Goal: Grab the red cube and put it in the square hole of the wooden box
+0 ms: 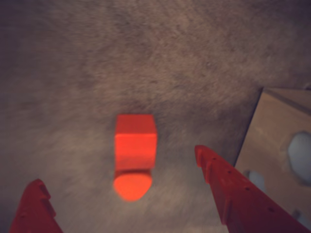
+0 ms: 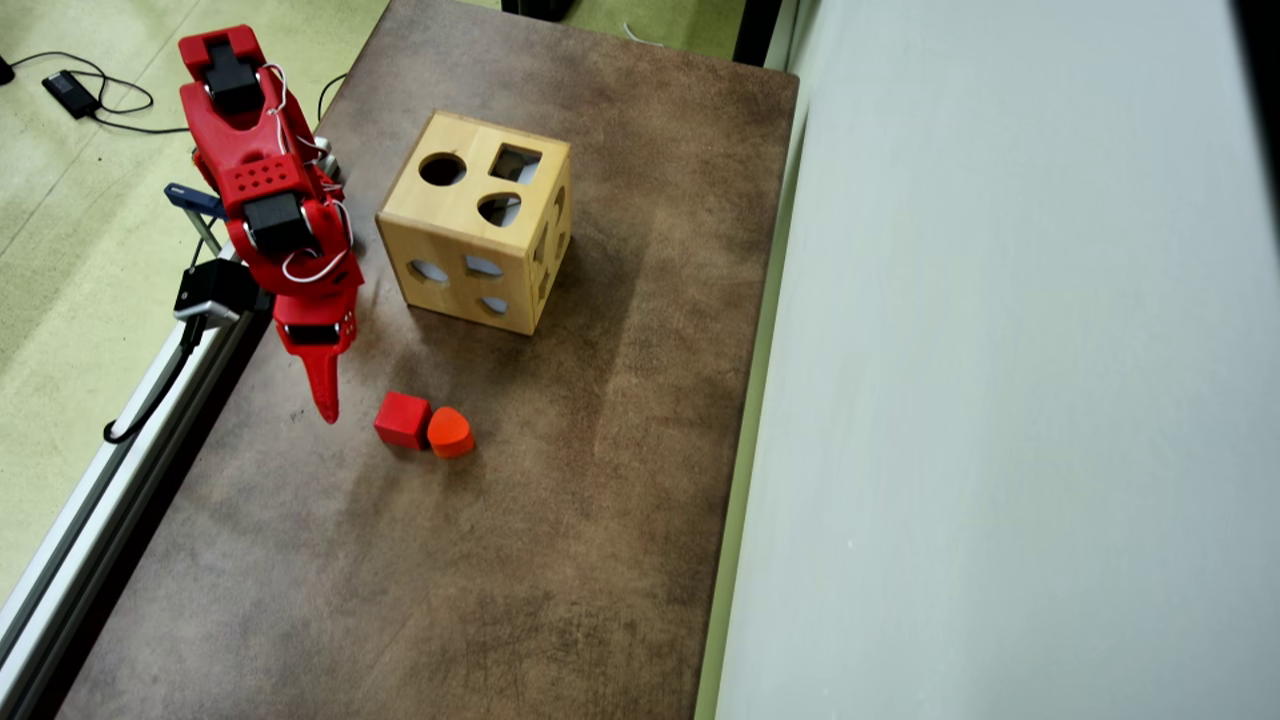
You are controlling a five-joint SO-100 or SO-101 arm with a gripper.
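Observation:
The red cube (image 2: 403,419) lies on the brown table, touching an orange rounded block (image 2: 450,432) on its right. In the wrist view the red cube (image 1: 135,141) sits mid-frame with the orange block (image 1: 132,187) just below it. My gripper (image 2: 325,405) hovers a little left of the cube, pointing down the overhead view. Its red fingers (image 1: 221,179) stand wide apart in the wrist view, and my gripper (image 1: 118,165) is open and holds nothing. The wooden box (image 2: 470,225) stands up-table, and the square hole (image 2: 515,163) is in its top face.
A round hole (image 2: 442,169) and a teardrop hole (image 2: 499,208) share the box's top face. The box's side (image 1: 272,141) fills the wrist view's right edge. A metal rail (image 2: 120,430) runs along the table's left edge; a pale wall (image 2: 1000,360) bounds the right.

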